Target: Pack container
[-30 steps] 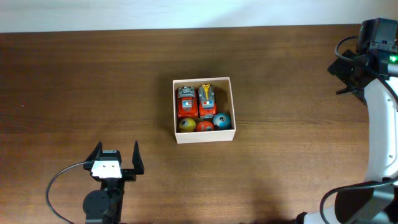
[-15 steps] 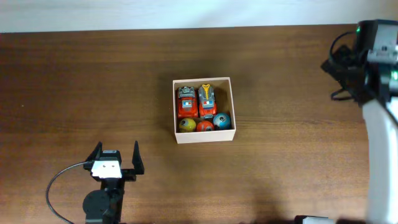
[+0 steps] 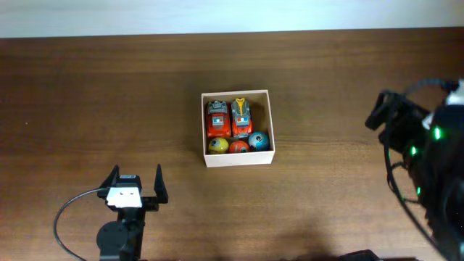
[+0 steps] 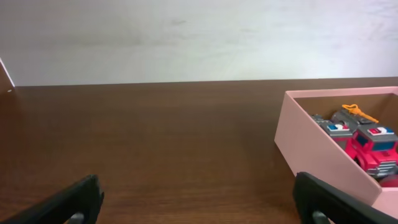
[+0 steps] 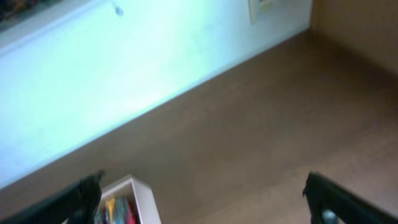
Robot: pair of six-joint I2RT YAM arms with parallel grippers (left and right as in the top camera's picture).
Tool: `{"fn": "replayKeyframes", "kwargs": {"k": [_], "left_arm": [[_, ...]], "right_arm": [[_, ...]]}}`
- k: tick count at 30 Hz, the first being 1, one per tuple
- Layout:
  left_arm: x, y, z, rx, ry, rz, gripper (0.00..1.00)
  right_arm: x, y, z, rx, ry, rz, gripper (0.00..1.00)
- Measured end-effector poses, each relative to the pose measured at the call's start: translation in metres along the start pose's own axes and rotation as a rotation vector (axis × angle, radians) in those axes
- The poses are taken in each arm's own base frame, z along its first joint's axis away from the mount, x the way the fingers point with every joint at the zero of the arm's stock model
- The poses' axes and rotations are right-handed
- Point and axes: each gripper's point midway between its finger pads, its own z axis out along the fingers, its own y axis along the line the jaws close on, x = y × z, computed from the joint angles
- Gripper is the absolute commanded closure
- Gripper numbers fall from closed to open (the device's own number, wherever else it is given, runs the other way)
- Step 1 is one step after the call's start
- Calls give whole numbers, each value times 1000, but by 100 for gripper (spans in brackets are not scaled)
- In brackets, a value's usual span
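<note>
**Packed container at mid-table, both grippers spread and clear of it**

The dark brown wooden table (image 3: 87, 94) filled the overhead view, with a pale wall behind it in both wrist views. The right arm (image 3: 435, 174) showed as a blurred dark mass at the table's 3 o'clock edge. The right gripper (image 5: 202, 190) pointed past the container from well away. Its fingers stood wide apart at the two sides of the right wrist view and held nothing.

The left gripper (image 3: 135, 174) sat at about 7 o'clock from the container, well apart from it. Its two black fingers were spread and empty, pointing towards 12 o'clock.

The container (image 3: 237, 158), a small white open-topped box, stood upright at the table's centre. Two orange-red toy trucks (image 3: 217, 119) lay side by side in its 12 o'clock half. Three small balls lined its 6 o'clock wall: a yellow ball (image 3: 217, 145), a red ball (image 3: 238, 146) and a blue ball (image 3: 259, 140).
</note>
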Motion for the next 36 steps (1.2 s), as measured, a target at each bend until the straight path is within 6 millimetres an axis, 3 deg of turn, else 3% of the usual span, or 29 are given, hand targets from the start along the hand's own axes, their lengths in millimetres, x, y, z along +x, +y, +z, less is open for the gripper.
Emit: {"fn": "replayKeyframes", "kwargs": {"k": [4, 10, 17, 23, 26, 36], "left_arm": [[0, 0, 0, 0, 0, 0, 1], [0, -1, 0, 3, 0, 0, 1], [0, -1, 0, 3, 0, 0, 1], [0, -1, 0, 3, -1, 0, 1], [0, -1, 0, 3, -1, 0, 1], [0, -1, 0, 3, -1, 0, 1]], "right_arm": [[17, -15, 7, -25, -95, 34, 1], [59, -43, 26, -62, -224, 72, 1], [100, -42, 33, -243, -394, -86, 1], [151, -49, 52, -300, -392, -177, 1], [167, -51, 58, -314, -382, -199, 1], [167, -49, 55, -333, -412, -203, 1]]}}
